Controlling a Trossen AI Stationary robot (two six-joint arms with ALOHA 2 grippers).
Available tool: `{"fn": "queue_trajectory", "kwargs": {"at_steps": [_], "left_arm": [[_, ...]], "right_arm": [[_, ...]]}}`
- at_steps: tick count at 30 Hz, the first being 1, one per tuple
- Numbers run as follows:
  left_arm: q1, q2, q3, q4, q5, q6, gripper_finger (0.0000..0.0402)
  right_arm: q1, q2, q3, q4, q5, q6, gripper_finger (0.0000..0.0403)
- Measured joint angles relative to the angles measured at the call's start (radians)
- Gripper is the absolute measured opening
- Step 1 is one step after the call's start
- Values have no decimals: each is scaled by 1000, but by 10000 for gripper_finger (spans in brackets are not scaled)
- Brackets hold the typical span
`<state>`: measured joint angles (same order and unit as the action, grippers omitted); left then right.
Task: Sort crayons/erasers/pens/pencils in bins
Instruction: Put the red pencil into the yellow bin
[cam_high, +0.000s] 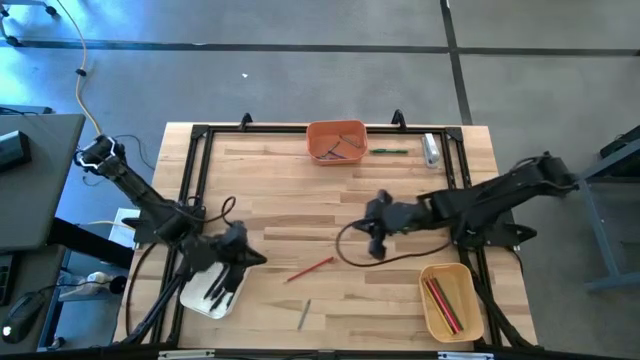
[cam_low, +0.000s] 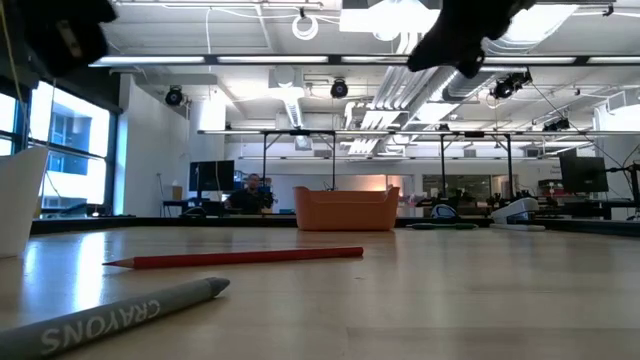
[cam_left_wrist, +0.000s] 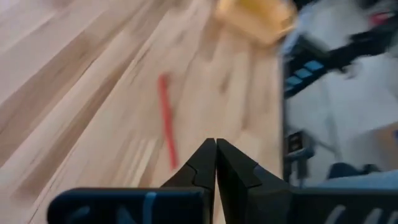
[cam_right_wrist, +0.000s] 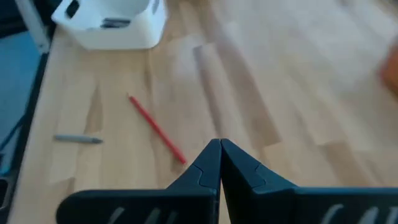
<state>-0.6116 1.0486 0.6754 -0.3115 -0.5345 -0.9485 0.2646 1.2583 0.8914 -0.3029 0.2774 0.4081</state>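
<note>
A red pencil (cam_high: 310, 268) and a grey crayon (cam_high: 305, 314) lie flat on the wooden table; the low view shows the pencil (cam_low: 235, 258) behind the crayon (cam_low: 120, 315). The orange bin (cam_high: 337, 140) at the far edge holds a few sticks, and a green pen (cam_high: 390, 151) lies beside it. The tan-yellow bin (cam_high: 447, 300) holds red and pink sticks. My left gripper (cam_high: 245, 258) hovers shut (cam_left_wrist: 216, 143) at the white bin (cam_high: 213, 290), which holds dark sticks. My right gripper (cam_high: 375, 245) is shut (cam_right_wrist: 220, 144), above the table right of the red pencil (cam_right_wrist: 155, 129).
A stubby clear-and-white tube (cam_high: 431, 150) lies near the far right corner. A dark cable loops above the table from my right arm (cam_high: 350, 250). A black frame (cam_high: 190, 190) runs along the table's edges. Bare wood lies between the bins mid-table.
</note>
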Motion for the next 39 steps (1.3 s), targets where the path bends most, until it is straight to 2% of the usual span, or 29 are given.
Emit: {"fn": "queue_trajectory", "kwargs": {"at_steps": [4,7,9,11,13,15,21,28,33,39], "left_arm": [[103,-31,-136,361,100,207,1],[176,-34,-217,616,152,261,0],[211,-34,-250,715,169,300,0],[237,-34,-273,734,131,316,0],[252,-36,-303,727,44,311,0],[262,-40,-329,731,1,309,0],[262,-95,-422,808,17,343,0],[264,-211,-499,795,53,387,0],[264,-293,-524,769,55,387,0],[264,-336,-526,768,31,403,0]], "right_arm": [[-39,124,85,-11,-125,-29,0],[-71,195,148,-14,-209,-84,0],[-86,237,188,-14,-255,-134,0],[-97,273,222,-31,-311,-180,0],[-103,313,264,-48,-364,-219,0],[-103,356,312,-91,-380,-251,0],[-77,538,492,-212,-342,-284,0],[-47,739,670,-367,-315,-264,0],[-33,835,732,-447,-315,-329,0],[-33,869,734,-500,-315,-347,10]]}}
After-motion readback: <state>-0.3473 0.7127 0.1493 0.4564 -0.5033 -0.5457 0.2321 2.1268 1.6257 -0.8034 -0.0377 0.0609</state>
